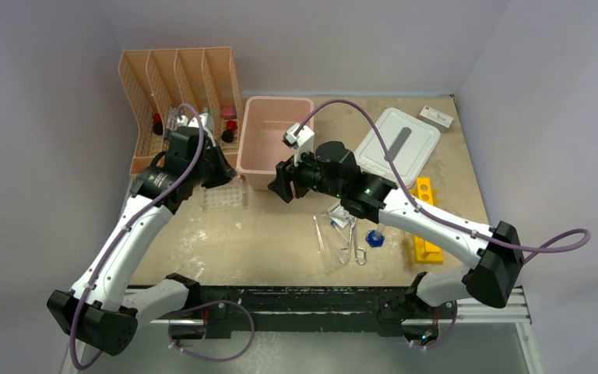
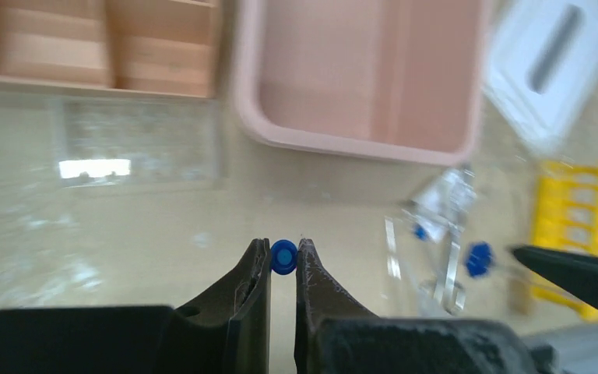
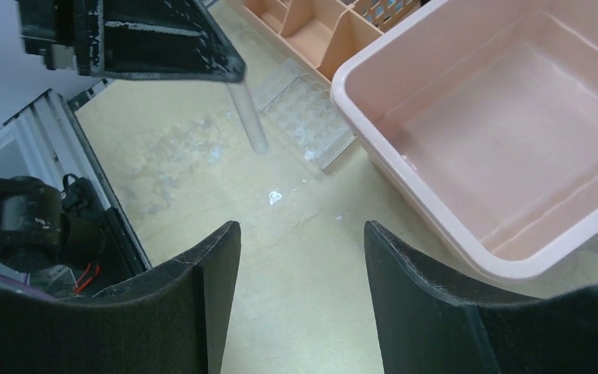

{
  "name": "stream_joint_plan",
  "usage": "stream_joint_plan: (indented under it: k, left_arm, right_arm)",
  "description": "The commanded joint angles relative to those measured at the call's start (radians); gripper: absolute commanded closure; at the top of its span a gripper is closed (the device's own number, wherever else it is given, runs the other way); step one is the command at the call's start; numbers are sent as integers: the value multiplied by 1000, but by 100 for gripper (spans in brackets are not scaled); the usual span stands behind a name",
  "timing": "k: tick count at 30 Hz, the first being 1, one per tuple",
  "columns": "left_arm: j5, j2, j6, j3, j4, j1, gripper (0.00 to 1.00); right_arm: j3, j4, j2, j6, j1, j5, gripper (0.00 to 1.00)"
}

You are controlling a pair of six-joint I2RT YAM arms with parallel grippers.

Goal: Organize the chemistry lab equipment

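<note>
Left wrist cam: L gripper [image 2: 283, 246] pinches blue-capped tube [image 2: 283, 257] at cap end; prob. light, slick. R gripper [image 3: 302, 231] wide, empty.

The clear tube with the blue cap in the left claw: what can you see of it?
The slim clear plastic tube is see-through, with a round blue cap on its top end. The left claw is shut on that top end, so the tube hangs nearly upright, slightly tilted. Its lower end seems to touch nothing, above the beige tabletop and near the clear multi-hole tray.
</note>
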Motion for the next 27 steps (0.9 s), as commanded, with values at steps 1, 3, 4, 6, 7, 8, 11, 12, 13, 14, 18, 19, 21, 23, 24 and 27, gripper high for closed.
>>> stream_joint_plan:
  k: [1, 3, 4, 6, 7, 8, 11, 12, 13, 14, 18, 19, 21, 23, 24, 27]
  left_arm:
    - [-503, -31, 74, -22, -89, 1, 100]
    - [-631, -46, 43, -84, -57, 1, 100]
    - [-672, -57, 34, -122, -20, 1, 100]
    - [-713, -75, 22, -201, 79, 1, 100]
    - [-725, -81, 21, -231, 134, 1, 100]
    - [-742, -79, 15, -255, 184, 1, 100]
    - [-804, -37, -10, -295, 285, 1, 100]
    - [-820, -17, -16, -298, 299, 1, 100]
    - [-834, 0, -18, -306, 321, 1, 100]
    - [-859, 15, -24, -313, 338, 1, 100]
    - [-944, 73, -115, -331, 321, 1, 100]
    - [-942, 77, -136, -346, 336, 1, 100]
    - [-930, 76, -142, -389, 388, 1, 100]
    - [-927, 75, -143, -415, 427, 1, 100]
    - [-924, 76, -143, -428, 445, 1, 100]
    - [-923, 83, -128, -453, 519, 1, 100]
  right_arm:
    - [11, 33, -50, 28, -9, 70, 38]
    - [-8, 46, -56, 33, -10, 109, 38]
    - [-14, 47, -57, 34, -11, 124, 38]
    - [-26, 56, -63, 38, -11, 145, 38]
    - [-32, 60, -66, 38, -12, 150, 38]
    - [-36, 62, -68, 40, -14, 151, 38]
    - [-43, 61, -69, 43, -21, 153, 38]
    - [-47, 61, -71, 43, -23, 155, 38]
    - [-51, 62, -74, 45, -25, 158, 38]
    - [-59, 65, -78, 47, -28, 161, 38]
    - [-73, 66, -89, 48, -41, 178, 38]
    - [-78, 65, -94, 50, -44, 182, 38]
    - [-87, 71, -100, 53, -52, 184, 38]
    - [-91, 69, -100, 53, -58, 178, 38]
    - [-90, 67, -100, 52, -61, 173, 38]
    - [-87, 62, -95, 48, -67, 161, 38]
